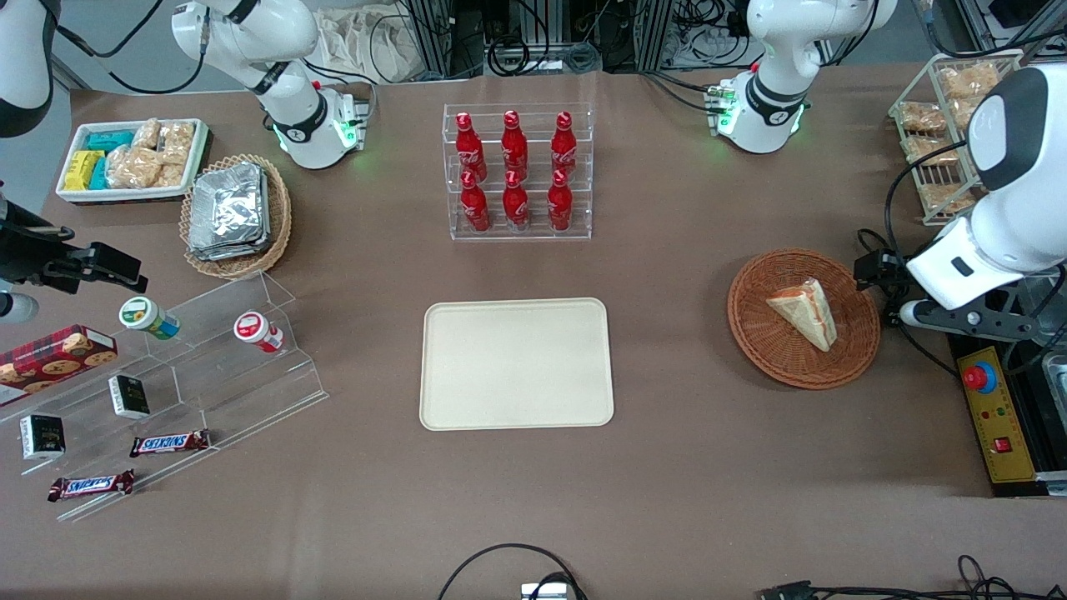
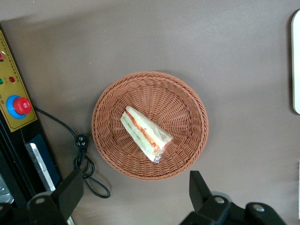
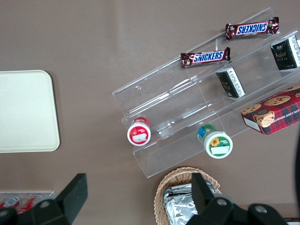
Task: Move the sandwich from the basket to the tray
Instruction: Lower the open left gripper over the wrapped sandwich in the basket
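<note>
The left arm's gripper (image 2: 136, 197) is hovering above the table just off the basket's rim, toward the working arm's end, and its two fingers (image 2: 70, 190) are standing wide apart with nothing between them. The basket (image 1: 859, 350) is sitting well apart from the tray (image 1: 517, 364), with a broad strip of bare brown tablecloth (image 1: 667, 467) lying between them. The sandwich (image 1: 805, 313) is lying flat in the basket, near its middle, its filling edge showing and its tips stopping short of the woven rim all round. A black cable (image 2: 86, 159) is curling on the cloth just beside the basket, not touching it. A yellow control box (image 1: 996, 417) with a red button is lying near the basket, nearer the front camera.
</note>
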Motion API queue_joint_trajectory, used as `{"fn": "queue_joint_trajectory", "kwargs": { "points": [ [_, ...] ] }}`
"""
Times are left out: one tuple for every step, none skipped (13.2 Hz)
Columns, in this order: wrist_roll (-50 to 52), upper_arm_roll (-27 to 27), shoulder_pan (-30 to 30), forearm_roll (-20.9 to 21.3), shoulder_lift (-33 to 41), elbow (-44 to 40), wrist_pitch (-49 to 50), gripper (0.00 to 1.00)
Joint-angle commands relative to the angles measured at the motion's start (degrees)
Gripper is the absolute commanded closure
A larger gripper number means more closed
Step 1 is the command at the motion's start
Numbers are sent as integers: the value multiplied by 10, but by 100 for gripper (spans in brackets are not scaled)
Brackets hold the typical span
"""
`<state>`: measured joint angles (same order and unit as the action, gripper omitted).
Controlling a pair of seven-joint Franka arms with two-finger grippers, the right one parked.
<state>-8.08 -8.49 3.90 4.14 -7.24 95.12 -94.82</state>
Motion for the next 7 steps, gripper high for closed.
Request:
{"fn": "queue_joint_trajectory", "kwargs": {
  "points": [
    [3, 2, -9, 12, -45, -63, 47, 0],
    [1, 2, -8, 13, -50, -68, 49, 0],
    [2, 2, -8, 12, -63, -82, 50, 0],
    [4, 1, -11, 13, -74, -86, 59, 0],
    [12, 2, -15, 11, -75, -70, 56, 0],
    [65, 2, -15, 12, -73, -45, 39, 0],
    [143, 3, -14, 11, -67, -3, -7, 0]
  ]
}}
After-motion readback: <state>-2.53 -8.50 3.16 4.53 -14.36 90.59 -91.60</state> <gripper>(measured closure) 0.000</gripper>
